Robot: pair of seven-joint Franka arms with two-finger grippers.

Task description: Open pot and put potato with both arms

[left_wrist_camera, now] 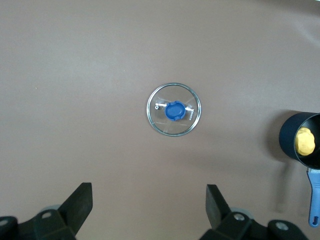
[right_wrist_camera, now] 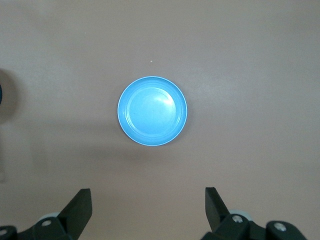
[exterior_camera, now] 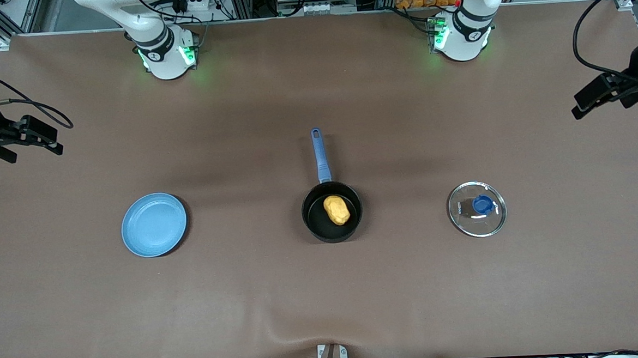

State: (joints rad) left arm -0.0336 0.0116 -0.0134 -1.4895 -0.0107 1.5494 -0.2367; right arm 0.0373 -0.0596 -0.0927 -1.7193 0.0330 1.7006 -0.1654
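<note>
The black pot (exterior_camera: 314, 218) with its long blue handle (exterior_camera: 320, 154) stands mid-table, uncovered. The yellow potato (exterior_camera: 336, 209) lies inside it. The glass lid (exterior_camera: 477, 209) with the blue knob lies flat on the table beside the pot, toward the left arm's end. My left gripper (exterior_camera: 601, 101) is open and empty, high over the left arm's end of the table. Its wrist view shows the gripper (left_wrist_camera: 149, 200), the lid (left_wrist_camera: 174, 109), the pot (left_wrist_camera: 289, 135) and the potato (left_wrist_camera: 305, 141). My right gripper (exterior_camera: 33, 152) is open and empty, high over the right arm's end; it also shows in its wrist view (right_wrist_camera: 148, 200).
A flat light-blue plate (exterior_camera: 154, 225) lies beside the pot toward the right arm's end, empty; it also shows in the right wrist view (right_wrist_camera: 152, 110). A brown cloth covers the table. A small metal bracket (exterior_camera: 331, 355) sits at the table edge nearest the front camera.
</note>
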